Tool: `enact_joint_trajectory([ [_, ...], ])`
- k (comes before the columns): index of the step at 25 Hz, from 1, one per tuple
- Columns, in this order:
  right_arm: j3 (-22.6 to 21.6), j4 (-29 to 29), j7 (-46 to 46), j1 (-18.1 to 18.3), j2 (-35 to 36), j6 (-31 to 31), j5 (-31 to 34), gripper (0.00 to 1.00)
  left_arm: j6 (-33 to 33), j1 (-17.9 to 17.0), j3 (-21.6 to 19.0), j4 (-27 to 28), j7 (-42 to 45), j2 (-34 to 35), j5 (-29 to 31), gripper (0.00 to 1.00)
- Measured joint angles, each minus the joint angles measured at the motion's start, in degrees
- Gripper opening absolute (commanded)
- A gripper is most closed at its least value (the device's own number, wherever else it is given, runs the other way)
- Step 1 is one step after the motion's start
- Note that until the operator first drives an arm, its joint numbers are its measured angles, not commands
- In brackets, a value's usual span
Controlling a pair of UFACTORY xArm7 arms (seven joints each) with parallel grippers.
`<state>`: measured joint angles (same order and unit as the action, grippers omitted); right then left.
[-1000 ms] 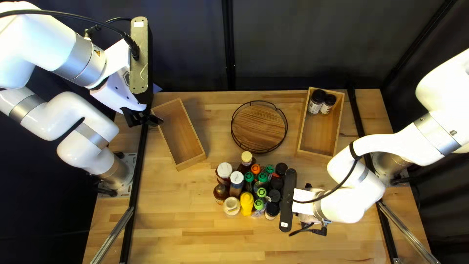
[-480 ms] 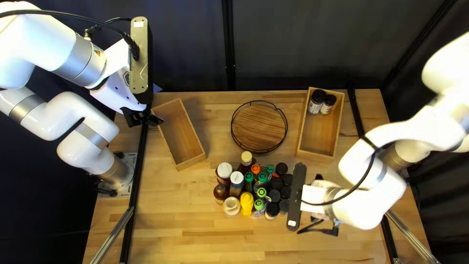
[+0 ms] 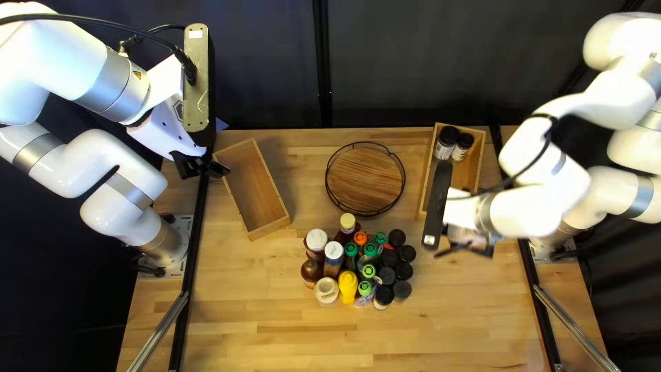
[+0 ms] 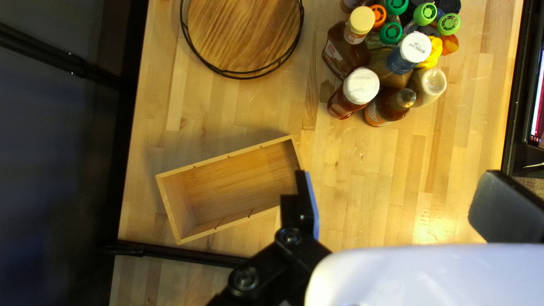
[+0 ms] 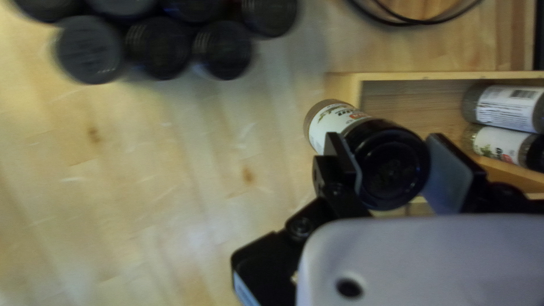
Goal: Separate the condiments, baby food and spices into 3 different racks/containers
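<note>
In the top left view my left gripper [image 3: 200, 165] hangs at the corner of an empty wooden box [image 3: 256, 189]; in the left wrist view the left gripper [image 4: 396, 205] is open, nothing between its fingers. My right gripper [image 3: 438, 207], fingertips hidden, is over the near part of the right wooden box [image 3: 480, 162]. The right wrist view shows the right gripper [image 5: 392, 167] shut on a black-lidded spice jar [image 5: 391, 164], beside that box's end. Two spice jars [image 5: 507, 107] lie in the box. Sauce bottles [image 3: 317, 240], green-capped items [image 3: 370, 250] and black-lidded jars [image 3: 402, 289] stand grouped mid-table.
A round wooden tray [image 3: 365, 180] with a black wire rim stands between the two boxes. Black rails [image 3: 187, 275] run along both sides of the table, and a dark curtain hangs behind its far edge.
My right arm has moved away from the jar group, toward the table's far side and rightward, over the right box. Black lids it was covering now show. The left arm has stayed still.
</note>
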<state>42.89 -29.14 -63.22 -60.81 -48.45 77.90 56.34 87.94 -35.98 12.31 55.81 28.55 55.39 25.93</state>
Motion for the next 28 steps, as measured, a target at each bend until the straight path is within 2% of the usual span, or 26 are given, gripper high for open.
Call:
enact_joint_trajectory([
  [6,2.5,4.3,1.4,6.0,-4.1,-0.6,5.2,0.0,0.0,0.0,0.0,0.0,0.0,0.0,0.0,1.0],
  [12,7.0,8.3,2.7,12.1,-7.0,-2.4,11.7,0.0,0.0,0.0,0.0,0.0,0.0,0.0,0.0,1.0],
  [19,13.8,7.6,4.4,13.8,-6.0,-5.4,16.9,0.01,0.0,0.0,0.0,0.0,0.0,0.0,0.0,1.0],
  [25,16.5,7.4,5.9,15.5,-6.3,-6.5,19.5,0.03,0.0,0.0,0.0,0.0,0.0,0.0,0.0,1.0],
  [27,16.6,7.5,6.2,16.1,-6.6,-6.6,20.0,0.06,0.0,0.0,0.0,0.0,0.0,0.0,0.0,1.0],
  [28,16.8,7.6,6.3,16.3,-6.6,-6.6,20.2,0.14,0.0,0.0,0.0,0.0,0.0,0.0,0.0,1.0],
])
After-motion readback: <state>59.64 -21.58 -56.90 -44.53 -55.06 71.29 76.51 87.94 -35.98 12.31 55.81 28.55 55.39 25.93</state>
